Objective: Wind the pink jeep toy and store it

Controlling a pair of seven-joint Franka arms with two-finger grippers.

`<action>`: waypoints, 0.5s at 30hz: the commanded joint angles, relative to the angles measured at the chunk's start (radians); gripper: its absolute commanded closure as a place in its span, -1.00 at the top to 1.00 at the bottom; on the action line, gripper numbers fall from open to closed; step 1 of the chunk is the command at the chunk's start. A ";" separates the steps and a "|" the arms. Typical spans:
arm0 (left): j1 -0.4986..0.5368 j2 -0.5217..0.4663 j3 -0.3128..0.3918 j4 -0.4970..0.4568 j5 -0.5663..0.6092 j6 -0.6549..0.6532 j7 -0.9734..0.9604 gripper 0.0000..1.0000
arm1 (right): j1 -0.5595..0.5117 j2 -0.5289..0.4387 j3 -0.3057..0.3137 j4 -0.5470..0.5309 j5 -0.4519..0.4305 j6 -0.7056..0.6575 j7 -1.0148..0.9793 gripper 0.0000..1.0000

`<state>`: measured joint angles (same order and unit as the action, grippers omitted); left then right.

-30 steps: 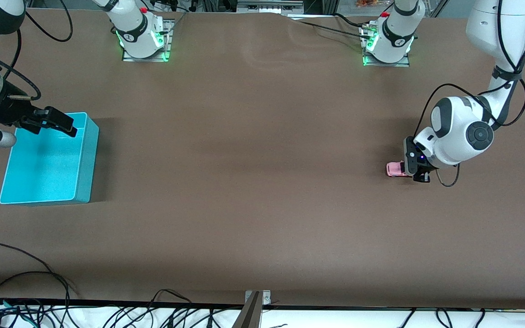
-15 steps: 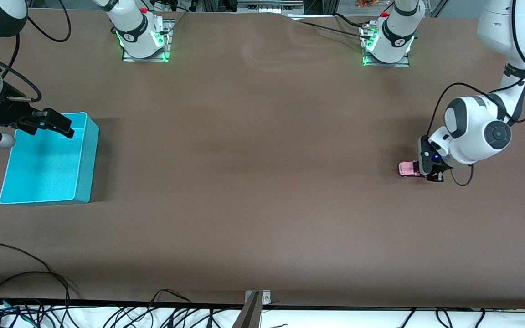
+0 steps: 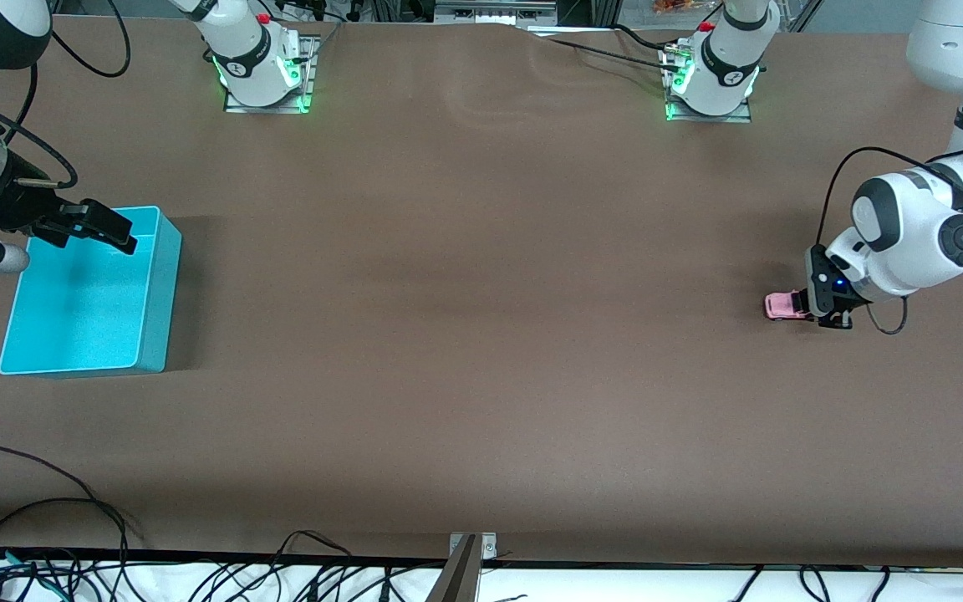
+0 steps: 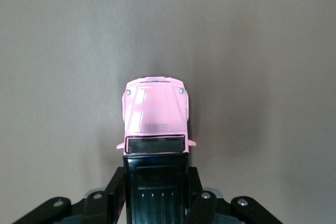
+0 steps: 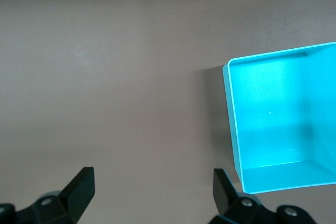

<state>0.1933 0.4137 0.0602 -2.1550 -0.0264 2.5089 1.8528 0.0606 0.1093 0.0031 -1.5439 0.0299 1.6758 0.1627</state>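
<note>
Progress check: I have the pink jeep toy (image 3: pixel 783 305) pinched in my left gripper (image 3: pixel 816 308), down at table level toward the left arm's end of the table. In the left wrist view the fingers (image 4: pixel 116 187) clamp the black roof section from both sides, with the pink hood (image 4: pixel 155 109) sticking out ahead. I cannot tell from these views whether the wheels touch the table (image 3: pixel 481 334) or sit just above it, though the car looks very low.

So the grab is done. I judge I am in the wind-up part, where the car gets dragged along the surface to load its spring, but nothing here proves how much winding is in. Storing is not done: the turquoise bin (image 3: pixel 155 293) at the right arm's end of the table looks empty in both the front view and the right wrist view (image 5: pixel 233 129), and it is well apart from the car.

My right gripper (image 3: pixel 101 230) hangs over the bin's edge farthest from the front camera, fingers (image 5: pixel 79 184) spread wide, holding nothing; that arm waits.

Left to do, as I read it: finish winding, let the car go or carry it across, then get it into the bin. The long stretch of bare table between car and bin is most of the remaining work.
</note>
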 commanded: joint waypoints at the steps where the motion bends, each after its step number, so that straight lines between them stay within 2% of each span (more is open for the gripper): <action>1: 0.047 0.025 0.006 0.003 -0.017 -0.005 0.086 -1.00 | -0.004 -0.010 0.005 -0.019 -0.012 0.005 0.018 1.00; 15: 0.089 0.046 0.021 0.046 -0.027 -0.005 0.207 -1.00 | -0.004 -0.019 0.006 -0.051 -0.010 0.021 0.020 1.00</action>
<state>0.2759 0.4246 0.0750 -2.1383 -0.0264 2.5093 2.0084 0.0595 0.1108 0.0031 -1.5550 0.0299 1.6766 0.1639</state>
